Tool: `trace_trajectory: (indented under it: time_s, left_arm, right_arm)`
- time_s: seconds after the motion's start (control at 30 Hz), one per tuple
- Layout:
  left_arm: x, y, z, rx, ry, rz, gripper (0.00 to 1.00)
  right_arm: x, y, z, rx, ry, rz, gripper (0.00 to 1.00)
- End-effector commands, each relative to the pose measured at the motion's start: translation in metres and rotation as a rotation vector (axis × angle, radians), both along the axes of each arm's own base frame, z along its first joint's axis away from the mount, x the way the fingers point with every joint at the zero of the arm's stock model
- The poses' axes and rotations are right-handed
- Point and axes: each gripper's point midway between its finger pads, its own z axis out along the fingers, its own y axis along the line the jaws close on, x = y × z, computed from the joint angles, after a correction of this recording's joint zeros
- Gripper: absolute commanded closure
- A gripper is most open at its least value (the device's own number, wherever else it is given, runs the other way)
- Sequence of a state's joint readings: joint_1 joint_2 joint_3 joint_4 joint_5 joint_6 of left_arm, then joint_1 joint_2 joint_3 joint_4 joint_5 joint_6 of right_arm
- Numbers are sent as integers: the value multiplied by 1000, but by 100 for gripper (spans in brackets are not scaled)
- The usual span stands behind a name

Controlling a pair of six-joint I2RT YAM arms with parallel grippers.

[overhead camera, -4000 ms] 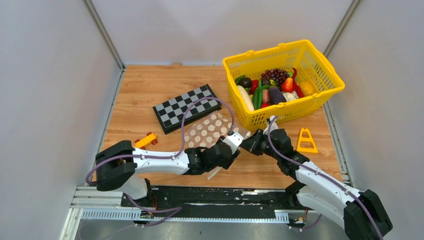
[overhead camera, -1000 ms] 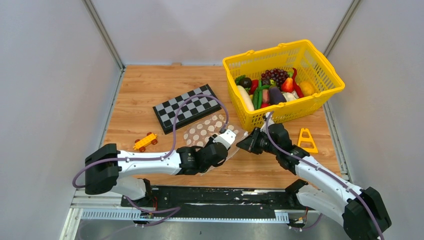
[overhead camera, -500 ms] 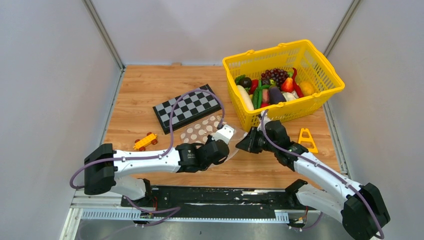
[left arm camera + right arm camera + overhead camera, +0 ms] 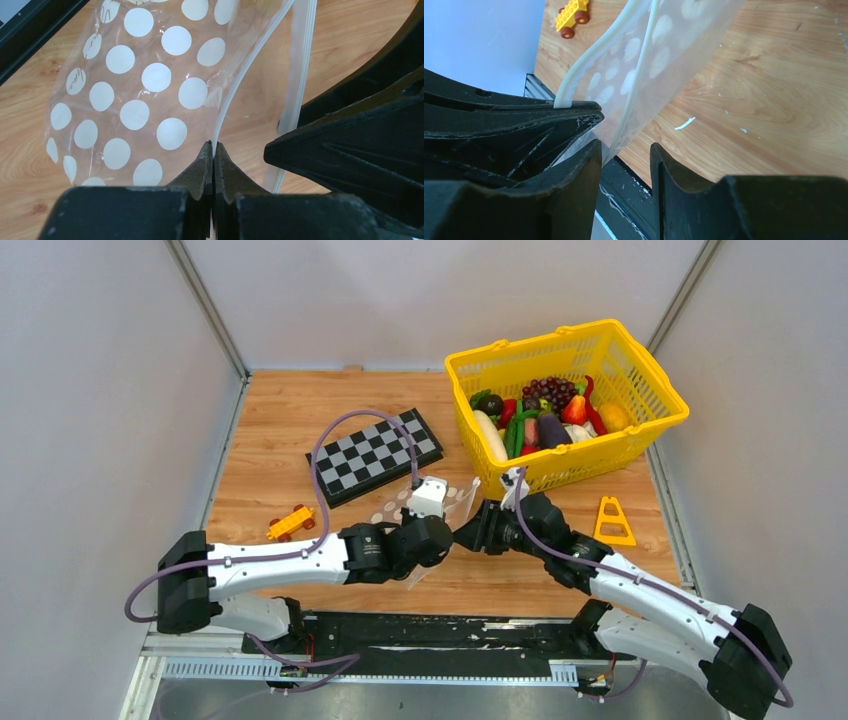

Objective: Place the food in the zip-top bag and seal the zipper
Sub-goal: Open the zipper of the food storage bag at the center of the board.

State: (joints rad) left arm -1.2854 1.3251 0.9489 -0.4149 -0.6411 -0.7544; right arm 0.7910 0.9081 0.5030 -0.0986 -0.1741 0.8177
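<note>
Left pincer (image 4: 211,150) was clamped on mouth edge of zip-top bag (image 4: 145,100). Right pincer (image 4: 624,150) stood apart beside free lip, gripping nothing. Food (image 4: 540,415) lay in basket (image 4: 600,340). Risk: one-lip hold could let mouth sag shut, and film could slip.

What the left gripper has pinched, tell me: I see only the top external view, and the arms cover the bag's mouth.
Observer: In the left wrist view, the left gripper is shut on one strip of the zipper of the zip-top bag.
Operator: Report the other strip.
Observer: It runs apart from the pinched one, to its right in that view, so the mouth is open there.
Operator: Now the right gripper.
Observer: The right wrist view shows the right gripper with its jaws apart. A loose edge of the bag reaches into the gap between them but is not clamped.
</note>
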Motion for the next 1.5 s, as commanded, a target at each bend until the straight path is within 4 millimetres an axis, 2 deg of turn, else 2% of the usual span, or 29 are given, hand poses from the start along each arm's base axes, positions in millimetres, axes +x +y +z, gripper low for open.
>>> trace_trajectory:
  time_s: [0.0, 0.07, 0.23, 0.33, 0.5, 0.6, 0.7, 0.83, 0.93, 1.03, 1.07, 1.17, 1.3, 1.37, 1.47]
  left_arm:
    - [-4, 2, 32, -128, 3, 66, 100]
    - [-6, 7, 33, -132, 6, 85, 100]
    - [-1, 22, 43, -159, -28, 162, 100]
    - [2, 34, 51, -154, -63, 211, 100]
    - [10, 83, 65, -105, -153, 372, 100]
    - [10, 110, 71, -95, -178, 443, 100]
    - [10, 128, 76, -56, -208, 477, 100]
    - [10, 130, 81, -25, -214, 469, 100]
    - [10, 128, 85, 15, -212, 448, 100]
    - [8, 121, 90, 48, -192, 402, 100]
    - [7, 117, 94, 52, -184, 385, 100]
    - [5, 111, 97, 47, -164, 361, 100]
    - [3, 111, 92, 42, -149, 330, 100]
    - [3, 112, 80, 44, -131, 328, 100]
    - [4, 111, 62, 11, -75, 328, 100]
  right_arm:
    - [4, 13, 25, 65, -68, -51, 59]
    - [0, 21, 28, 43, -99, -22, 61]
    - [-6, 44, 28, -72, -129, 63, 75]
    - [-1, 46, 28, -152, -161, 34, 79]
    - [13, 44, 32, -220, -212, 5, 91]
    - [28, 37, 29, -290, -237, -26, 100]
    - [41, 32, 29, -338, -237, -28, 100]
    - [45, 46, 35, -345, -261, 48, 100]
    - [59, 30, 30, -474, -232, -37, 100]
    - [66, 26, 34, -496, -250, -73, 100]
    - [65, 30, 36, -478, -255, -58, 100]
    - [47, 60, 43, -345, -264, 100, 99]
    - [34, 80, 51, -227, -256, 220, 98]
    - [35, 83, 53, -208, -237, 250, 97]
    - [35, 83, 58, -203, -245, 267, 89]
